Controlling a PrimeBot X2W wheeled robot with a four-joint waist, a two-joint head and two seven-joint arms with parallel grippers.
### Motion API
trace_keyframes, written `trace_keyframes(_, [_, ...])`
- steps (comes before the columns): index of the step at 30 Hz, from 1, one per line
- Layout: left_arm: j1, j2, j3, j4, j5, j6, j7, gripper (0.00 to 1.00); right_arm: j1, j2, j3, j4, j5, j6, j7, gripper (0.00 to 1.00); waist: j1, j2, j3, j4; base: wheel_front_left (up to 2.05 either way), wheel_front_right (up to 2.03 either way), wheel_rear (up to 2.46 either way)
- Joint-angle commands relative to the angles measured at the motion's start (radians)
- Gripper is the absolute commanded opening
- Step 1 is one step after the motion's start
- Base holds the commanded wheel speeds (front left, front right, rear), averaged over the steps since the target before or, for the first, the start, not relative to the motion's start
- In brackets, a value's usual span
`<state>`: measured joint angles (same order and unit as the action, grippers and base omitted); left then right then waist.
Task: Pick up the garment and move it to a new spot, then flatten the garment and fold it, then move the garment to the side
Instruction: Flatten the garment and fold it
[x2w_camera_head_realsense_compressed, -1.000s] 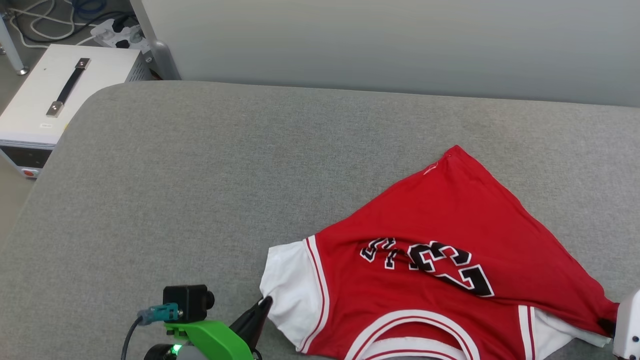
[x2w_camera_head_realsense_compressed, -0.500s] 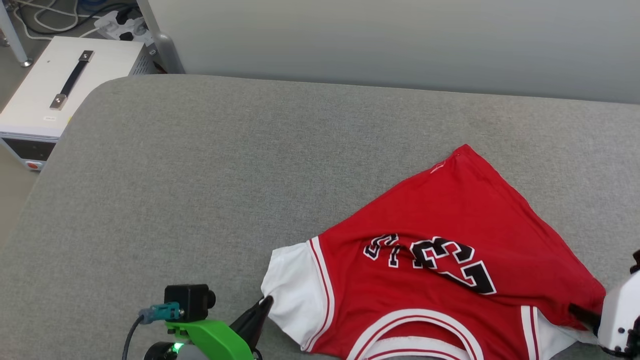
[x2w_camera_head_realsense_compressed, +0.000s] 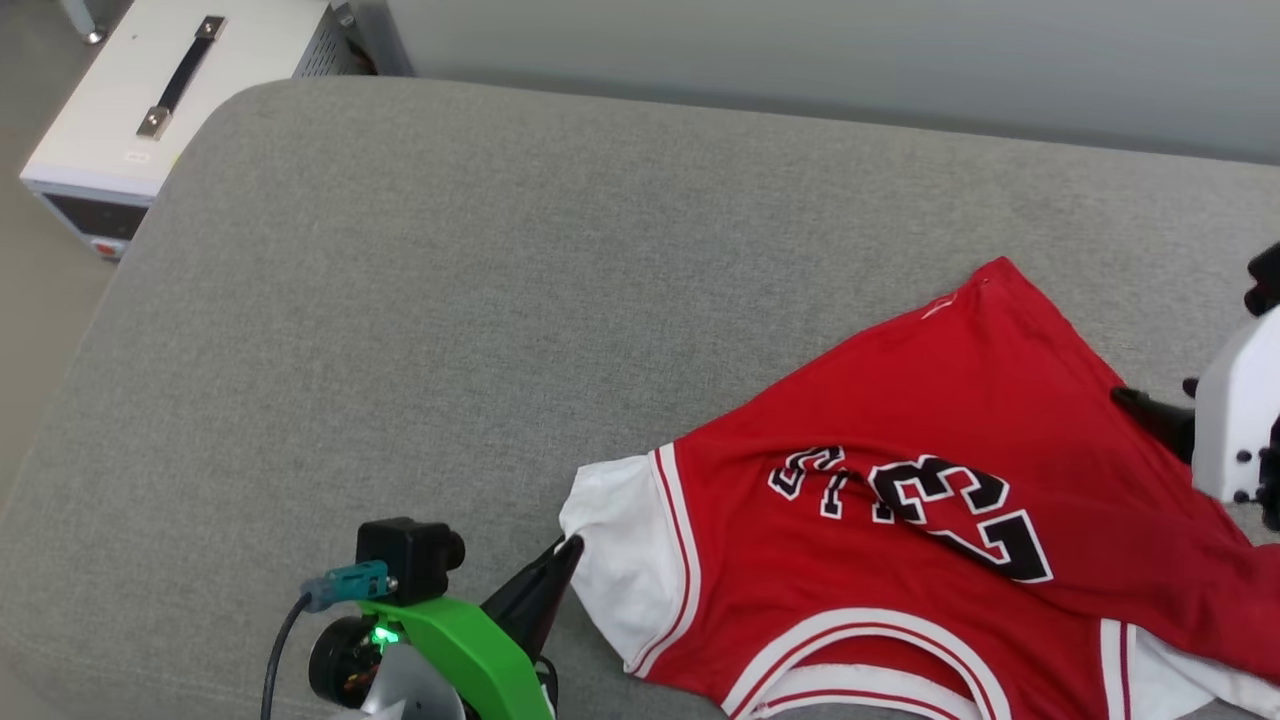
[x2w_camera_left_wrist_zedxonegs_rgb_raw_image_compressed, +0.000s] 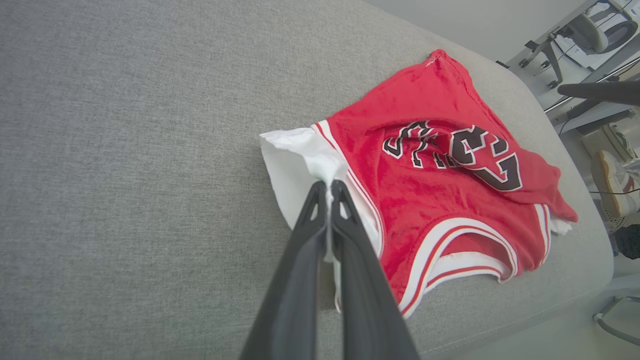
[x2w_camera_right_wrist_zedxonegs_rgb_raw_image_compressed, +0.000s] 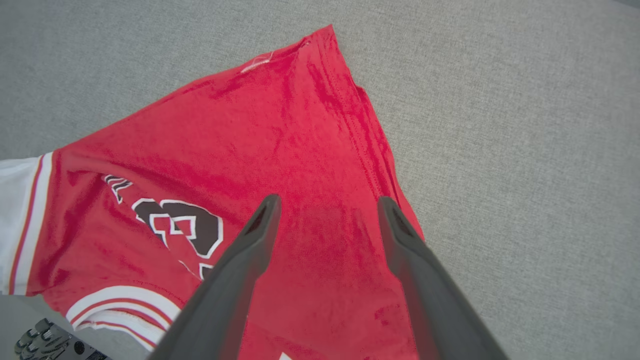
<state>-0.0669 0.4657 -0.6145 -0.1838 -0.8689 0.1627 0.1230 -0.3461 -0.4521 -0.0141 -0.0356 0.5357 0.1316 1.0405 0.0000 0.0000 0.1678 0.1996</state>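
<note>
Your left wrist carries a bright green plastic bracket (x2w_camera_head_realsense_compressed: 460, 650), a small black cube camera (x2w_camera_head_realsense_compressed: 405, 555), a teal plug (x2w_camera_head_realsense_compressed: 345, 587) with a dark cable (x2w_camera_head_realsense_compressed: 275, 650), and a glowing green light (x2w_camera_head_realsense_compressed: 380, 635). Your right wrist's white housing (x2w_camera_head_realsense_compressed: 1235, 420) bears dark screws (x2w_camera_head_realsense_compressed: 1245, 457). Your right gripper (x2w_camera_right_wrist_zedxonegs_rgb_raw_image_compressed: 325, 202) has long matte dark-grey fingers (x2w_camera_right_wrist_zedxonegs_rgb_raw_image_compressed: 225, 290).

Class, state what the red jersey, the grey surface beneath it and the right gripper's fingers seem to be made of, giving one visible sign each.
The garment: soft knit, probably synthetic jersey, slight sheen; it creases and drapes limply.
The grey surface: woven upholstery cloth, matte, with fine heathered texture and padded edge.
The fingers of the right gripper: dark matte plastic or rubber, perhaps; smooth, rigid-looking.
</note>
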Motion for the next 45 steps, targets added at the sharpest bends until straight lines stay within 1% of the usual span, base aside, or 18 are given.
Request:
trace_keyframes(1, [-0.026, -0.010, -0.005, -0.008, 0.016, -0.004, -0.003, 0.00, -0.043, -0.006, 0.009, 0.006, -0.012, -0.001, 0.018, 1.00, 0.0000, 0.0000, 0.071, 0.060, 0.00, 0.00, 0.00])
trace_keyframes(5, [-0.059, -0.029, -0.023, -0.014, 0.036, -0.011, -0.004, 0.00, -0.153, -0.014, 0.024, 0.067, -0.038, -0.001, 0.066, 1.00, 0.0000, 0.0000, 0.132, 0.109, 0.00, 0.00, 0.00])
trace_keyframes(10, [-0.090, -0.053, -0.041, -0.012, 0.049, -0.024, -0.010, 0.00, -0.268, -0.040, 0.053, 0.164, -0.091, -0.001, 0.105, 1.00, 0.0000, 0.0000, 0.193, 0.164, 0.00, 0.00, 0.00])
trace_keyframes(16, [-0.122, -0.081, -0.056, -0.001, 0.057, -0.040, -0.021, 0.00, -0.366, -0.066, 0.081, 0.267, -0.138, -0.001, 0.104, 1.00, 0.0000, 0.0000, 0.240, 0.214, 0.00, 0.00, 0.00])
trace_keyframes(24, [-0.147, -0.104, -0.066, 0.012, 0.059, -0.054, -0.034, 0.00, -0.415, -0.094, 0.116, 0.356, -0.174, -0.001, 0.101, 1.00, 0.0000, 0.0000, 0.277, 0.250, 0.00, 0.00, 0.00])
trace_keyframes(28, [-0.153, -0.111, -0.069, 0.018, 0.058, -0.058, -0.039, 0.00, -0.402, -0.113, 0.148, 0.380, -0.176, -0.001, 0.106, 1.00, 0.0000, 0.0000, 0.286, 0.260, 0.00, 0.00, 0.00])
trace_keyframes(33, [-0.159, -0.117, -0.073, 0.027, 0.057, -0.061, -0.042, 0.00, -0.372, -0.131, 0.186, 0.397, -0.152, -0.001, 0.119, 1.00, 0.0000, 0.0000, 0.293, 0.268, 0.00, 0.00, 0.00])
trace_keyframes(34, [-0.159, -0.118, -0.073, 0.028, 0.057, -0.061, -0.042, 0.00, -0.366, -0.134, 0.192, 0.399, -0.147, -0.001, 0.123, 0.82, 0.0000, 0.0000, 0.293, 0.269, 0.00, 0.00, 0.00])
trace_keyframes(35, [-0.160, -0.119, -0.073, 0.030, 0.056, -0.061, -0.043, 0.00, -0.361, -0.137, 0.199, 0.399, -0.141, -0.001, 0.126, 0.42, 0.0000, 0.0000, 0.293, 0.270, 0.00, 0.00, 0.00])
trace_keyframes(36, [-0.161, -0.119, -0.073, 0.032, 0.056, -0.061, -0.043, 0.00, -0.357, -0.140, 0.204, 0.398, -0.137, -0.001, 0.126, 0.13, 0.0000, 0.0000, 0.293, 0.270, 0.00, 0.00, 0.00])
trace_keyframes(37, [-0.162, -0.120, -0.073, 0.035, 0.056, -0.061, -0.043, 0.00, -0.353, -0.143, 0.210, 0.397, -0.132, -0.001, 0.123, 0.00, 0.0000, 0.0000, 0.290, 0.270, 0.00, 0.00, 0.00])
trace_keyframes(41, [-0.163, -0.119, -0.069, 0.046, 0.054, -0.059, -0.047, 0.00, -0.351, -0.142, 0.210, 0.399, -0.118, -0.001, 0.078, 0.00, 0.0000, 0.0000, 0.274, 0.267, 0.00, 0.00, 0.00])
trace_keyframes(45, [-0.161, -0.113, -0.060, 0.054, 0.051, -0.054, -0.054, 0.00, -0.372, -0.119, 0.183, 0.410, -0.105, -0.001, 0.001, 0.00, 0.0000, 0.0000, 0.245, 0.252, 0.00, 0.00, 0.00])
